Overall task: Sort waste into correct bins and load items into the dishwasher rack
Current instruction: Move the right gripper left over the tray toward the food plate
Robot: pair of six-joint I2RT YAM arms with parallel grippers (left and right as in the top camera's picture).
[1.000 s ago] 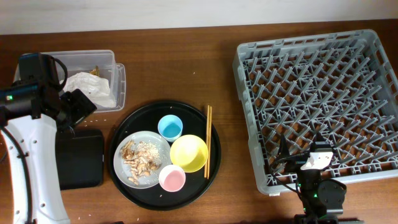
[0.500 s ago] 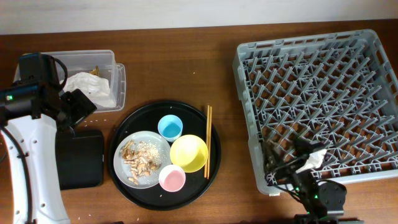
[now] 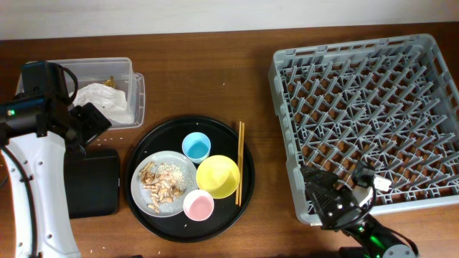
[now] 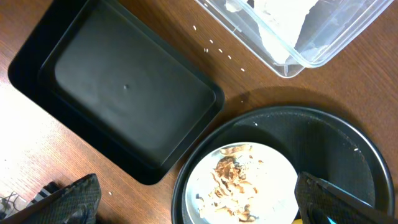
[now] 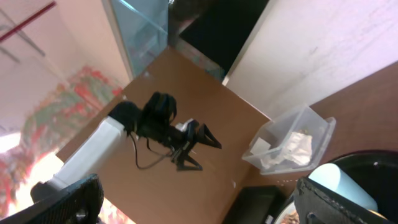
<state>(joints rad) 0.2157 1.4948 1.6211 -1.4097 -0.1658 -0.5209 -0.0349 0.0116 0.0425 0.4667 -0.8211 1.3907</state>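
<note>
Looks like the trash part of the job, about half done. In the clear box (image 3: 86, 68) at the back left: the white napkin (image 3: 104, 100) and a bit of gold wrapper (image 3: 110, 81). Nothing to see in the flat black tray (image 3: 93, 183) just in front of it.

On the grey plate (image 3: 140, 193), inside the round black tray (image 3: 165, 129): a pile of brown food scraps (image 3: 159, 186), not yet tipped out. On the same round tray, close together: the blue bowl (image 3: 196, 147), the yellow bowl (image 3: 217, 176) and the pink bowl (image 3: 199, 206), with the chopsticks (image 3: 240, 161) along the right side. Over on the right: the big grey rack (image 3: 366, 107), with no dishes in it.

Left gripper (image 3: 90, 123): up above the flat black tray and the edge of the round one, jaws wide apart, nothing held. Right gripper (image 3: 343, 190): by the near left corner of the rack, tipped up, jaws wide apart too, nothing held.

Next, most likely: right gripper to the pink bowl. Tipping the scraps into the flat black tray calls for a grab on the bare rim of the plate, a lift, a short trip left, then a slow tilt to keep crumbs off the table. Careful with the pink bowl, right at the plate's edge. After that, probably: bowls, plate and chopsticks over to the rack.
</note>
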